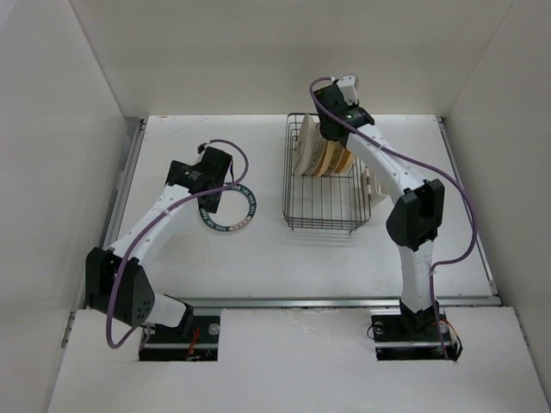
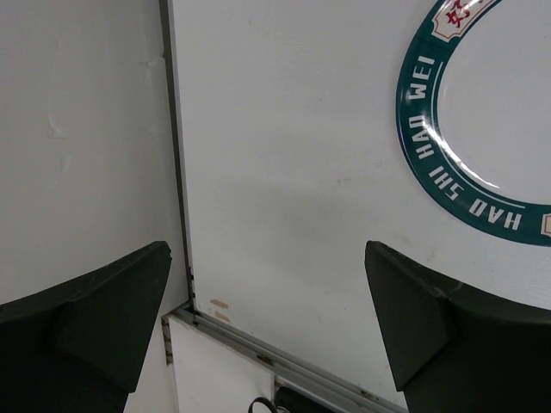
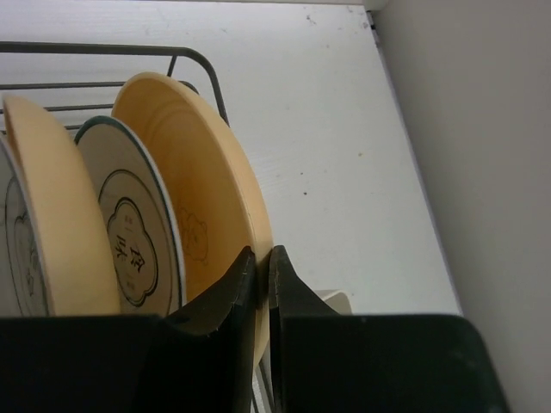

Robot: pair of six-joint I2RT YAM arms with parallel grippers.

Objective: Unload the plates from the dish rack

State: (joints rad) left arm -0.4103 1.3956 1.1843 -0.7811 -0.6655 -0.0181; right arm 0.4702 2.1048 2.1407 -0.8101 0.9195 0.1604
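Two yellow plates [image 3: 52, 215] stood on edge in the wire dish rack [image 1: 327, 211], with a ringed white plate [image 3: 129, 241] between them. The right tool [image 3: 263, 258] was clamped on the rim of the outer yellow plate [image 3: 189, 155]. Another ringed plate [image 1: 228, 215] lay flat on the counter [image 1: 258, 258], left of the rack and near the left tool [image 2: 267, 301], whose fingers stood wide apart.
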